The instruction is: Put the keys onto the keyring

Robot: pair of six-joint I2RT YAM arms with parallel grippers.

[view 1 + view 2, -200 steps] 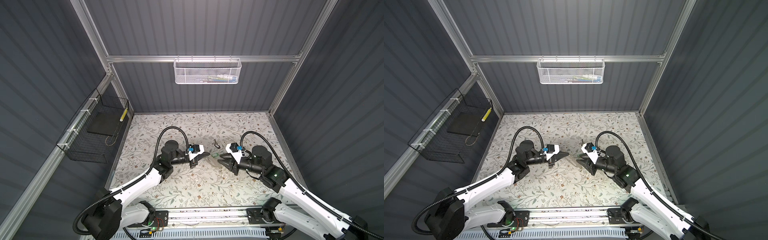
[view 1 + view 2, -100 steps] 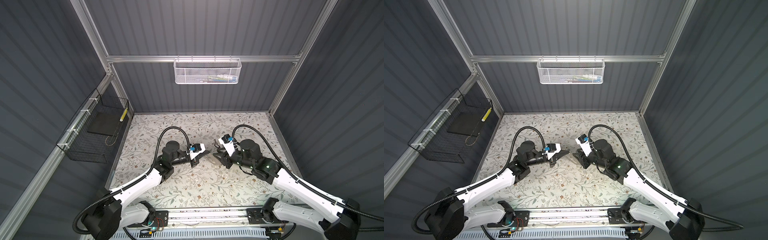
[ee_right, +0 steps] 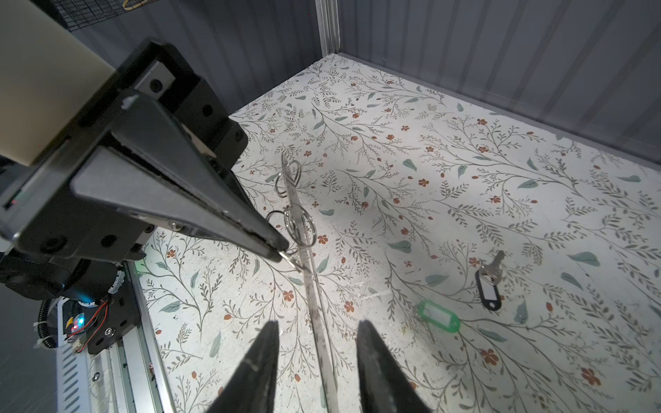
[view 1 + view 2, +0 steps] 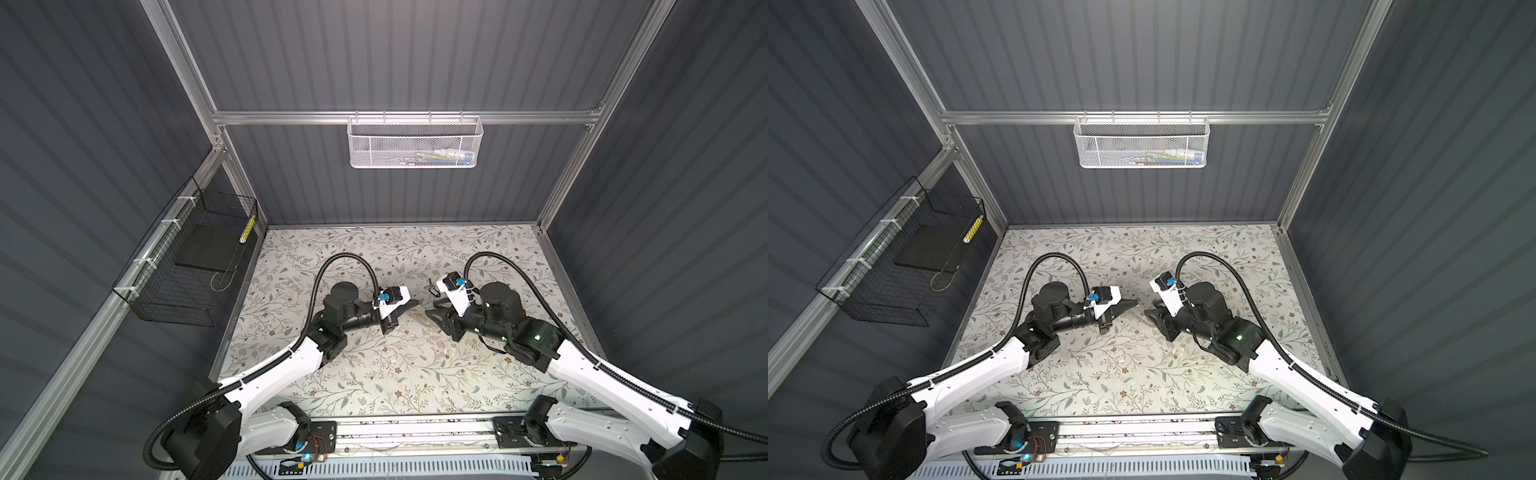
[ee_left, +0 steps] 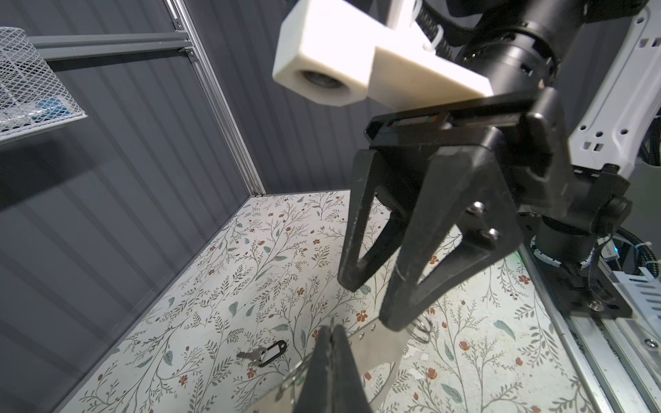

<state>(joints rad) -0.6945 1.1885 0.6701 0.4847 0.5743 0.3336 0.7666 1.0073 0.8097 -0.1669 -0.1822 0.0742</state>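
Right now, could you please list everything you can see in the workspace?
green plastic key tag with white label: one, green, on the table.
black plastic key tag with silver key: one, black, on the table.
grey metal strip with wire rings: one, silver, between the arms.
white mesh basket: one, white, back wall.
black wire basket: one, black, left wall.
floral table: one, pale, underneath.
left jaws: one pair, black, shut on a strip ring.
right jaws: one pair, black, open astride the strip.

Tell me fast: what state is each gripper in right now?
Left gripper: jaws shut on a small metal ring.
Right gripper: jaws open, holding nothing.
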